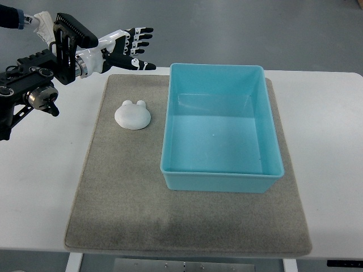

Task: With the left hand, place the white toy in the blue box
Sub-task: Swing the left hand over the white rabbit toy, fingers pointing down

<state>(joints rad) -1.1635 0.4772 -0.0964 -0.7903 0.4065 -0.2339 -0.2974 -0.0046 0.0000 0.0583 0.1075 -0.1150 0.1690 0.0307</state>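
At far left, left hand (131,48): raised beyond the mat's (113,187) far edge, fingers (143,36) spread, holding nothing.
White toy (133,115): on the mat, just left of the blue box (221,181).
Risk: a shallow grasp could slip off the rounded, low toy, or nudge it toward the box wall.

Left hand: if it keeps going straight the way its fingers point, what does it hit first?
Probably nothing. The black-and-white left hand, fingers spread, points toward picture right, beyond the far rim of the light blue plastic box. The white rounded toy lies nearer the camera, off that line. Height is unclear.
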